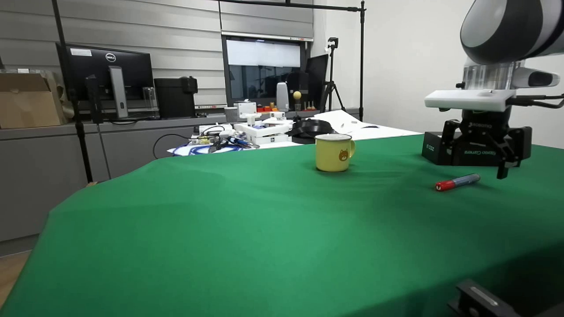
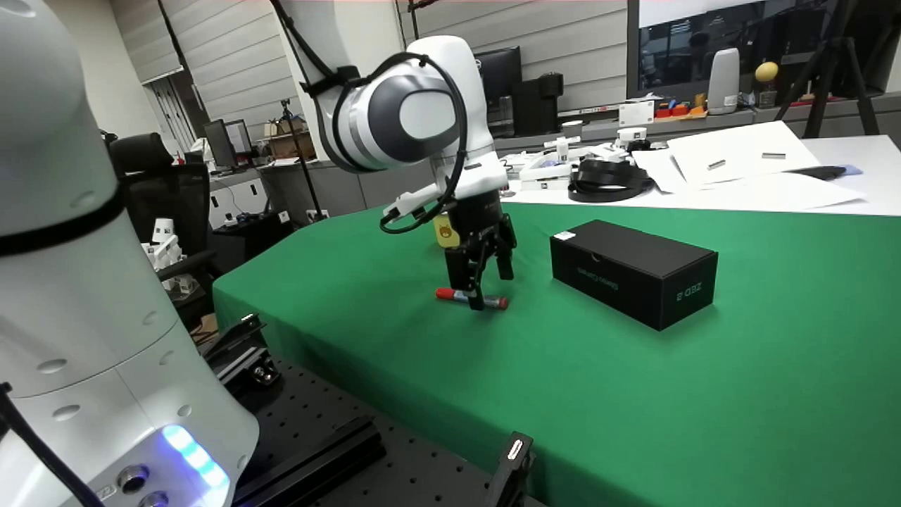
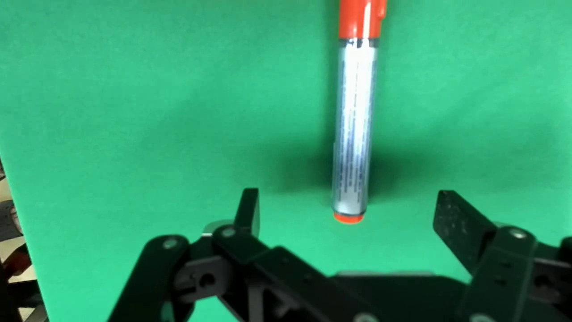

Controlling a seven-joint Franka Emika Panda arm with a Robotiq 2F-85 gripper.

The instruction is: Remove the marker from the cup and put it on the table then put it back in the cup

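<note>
We saw the marker lying flat on the green table, just below the gripper, whose jaws stood spread; the marker's long axis crossed their closing line, capless end nearest. Apart stood the yellow cup and a black box, neither seemingly in our way.

White robot arm with grey joint bands extended, white wrist bent down, black two-fingered pincer pointing downward. Black fingers spread wide apart. Blue light strip lit on white base.
</note>
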